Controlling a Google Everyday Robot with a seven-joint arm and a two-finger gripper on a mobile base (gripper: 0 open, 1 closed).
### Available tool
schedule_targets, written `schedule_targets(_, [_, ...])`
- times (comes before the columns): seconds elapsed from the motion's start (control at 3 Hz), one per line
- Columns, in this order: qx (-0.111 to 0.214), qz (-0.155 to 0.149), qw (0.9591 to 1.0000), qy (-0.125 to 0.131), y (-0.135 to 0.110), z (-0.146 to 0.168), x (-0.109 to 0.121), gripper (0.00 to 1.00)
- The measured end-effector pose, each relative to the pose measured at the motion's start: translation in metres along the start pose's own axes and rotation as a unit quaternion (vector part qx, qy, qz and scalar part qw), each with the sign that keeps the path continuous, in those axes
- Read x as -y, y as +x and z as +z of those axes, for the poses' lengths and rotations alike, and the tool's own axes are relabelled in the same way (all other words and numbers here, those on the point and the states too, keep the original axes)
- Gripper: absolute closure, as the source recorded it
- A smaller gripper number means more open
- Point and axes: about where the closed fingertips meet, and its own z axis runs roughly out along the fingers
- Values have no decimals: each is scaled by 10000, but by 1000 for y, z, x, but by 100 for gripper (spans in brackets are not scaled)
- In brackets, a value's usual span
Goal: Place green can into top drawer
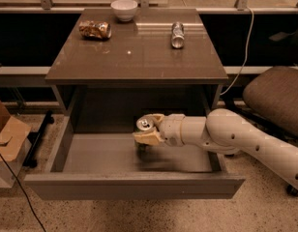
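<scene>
The top drawer (67, 141) is pulled out wide below the brown tabletop, its pale grey inside showing. My white arm reaches in from the right. My gripper (148, 129) is inside the drawer, opening around the green can (142, 125), whose silver top faces up. The can stands upright near the drawer's middle, its lower body mostly hidden by the tan fingers (148, 138). Its base is at or just above the drawer floor; I cannot tell which.
On the tabletop (134, 57) lie a crushed gold-brown can (95, 29), a white bowl (124, 8) and a slim silver can (177, 35). An office chair (275, 95) stands at the right, a cardboard box (6, 134) at the left.
</scene>
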Motion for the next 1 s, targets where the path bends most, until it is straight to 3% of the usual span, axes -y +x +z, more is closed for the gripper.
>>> schedule_targets(0.67, [4, -4, 10000, -39, -2, 3, -3, 7])
schedule_targets(1.0, [5, -7, 10000, -49, -2, 4, -4, 0])
